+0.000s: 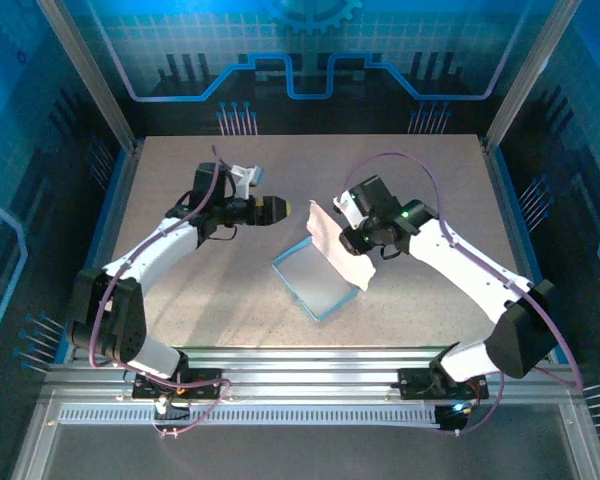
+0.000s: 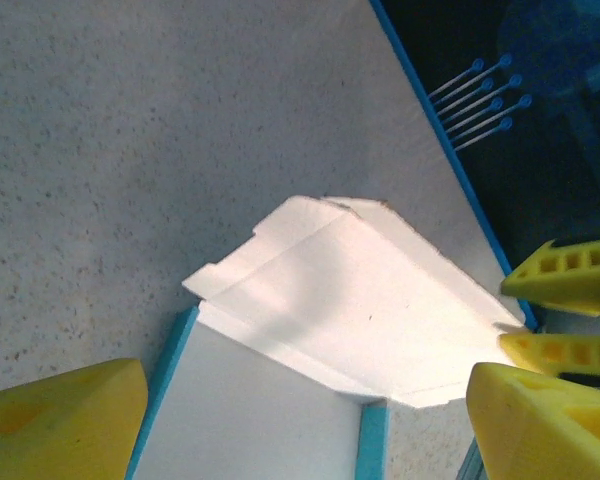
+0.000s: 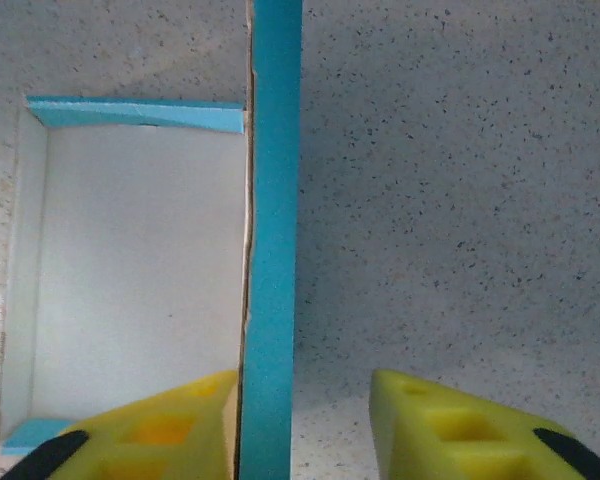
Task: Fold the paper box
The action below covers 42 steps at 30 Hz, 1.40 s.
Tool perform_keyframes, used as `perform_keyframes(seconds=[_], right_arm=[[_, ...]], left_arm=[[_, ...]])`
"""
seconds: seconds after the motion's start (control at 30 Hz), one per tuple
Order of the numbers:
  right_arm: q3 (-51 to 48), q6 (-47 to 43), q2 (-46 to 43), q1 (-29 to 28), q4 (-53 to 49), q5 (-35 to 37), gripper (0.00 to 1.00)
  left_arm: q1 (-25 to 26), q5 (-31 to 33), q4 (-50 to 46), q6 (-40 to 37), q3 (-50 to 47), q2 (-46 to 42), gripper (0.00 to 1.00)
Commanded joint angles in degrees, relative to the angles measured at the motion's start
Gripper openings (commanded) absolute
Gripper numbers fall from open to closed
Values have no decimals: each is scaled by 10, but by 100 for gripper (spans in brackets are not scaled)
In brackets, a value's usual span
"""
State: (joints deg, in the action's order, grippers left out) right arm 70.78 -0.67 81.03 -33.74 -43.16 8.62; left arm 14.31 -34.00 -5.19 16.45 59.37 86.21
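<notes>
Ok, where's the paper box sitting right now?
Top external view: the paper box lies mid-table between the left gripper and the right gripper, its raised flap standing between the right gripper's jaws.

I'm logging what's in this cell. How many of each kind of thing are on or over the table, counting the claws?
Paper box: 1
Claws: 2, the left claw and the right claw
Total: 3
</notes>
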Motion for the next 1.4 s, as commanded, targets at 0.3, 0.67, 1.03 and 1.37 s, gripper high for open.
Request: perform_keyframes(seconds=[0.3, 0.67, 1.03, 1.37], right_arm=[[-90, 91, -154, 21, 54, -109, 68], [-242, 168, -306, 26, 117, -123, 71], [-330, 247, -381, 25, 137, -100, 71], [-361, 276, -362, 25, 187, -89, 63]], left_arm=[[56, 50, -69, -58, -1, 41, 83], [68, 90, -98, -107, 18, 65, 82], [67, 76, -100, -165, 112, 127, 89], [68, 47, -128, -224, 202, 198, 90]])
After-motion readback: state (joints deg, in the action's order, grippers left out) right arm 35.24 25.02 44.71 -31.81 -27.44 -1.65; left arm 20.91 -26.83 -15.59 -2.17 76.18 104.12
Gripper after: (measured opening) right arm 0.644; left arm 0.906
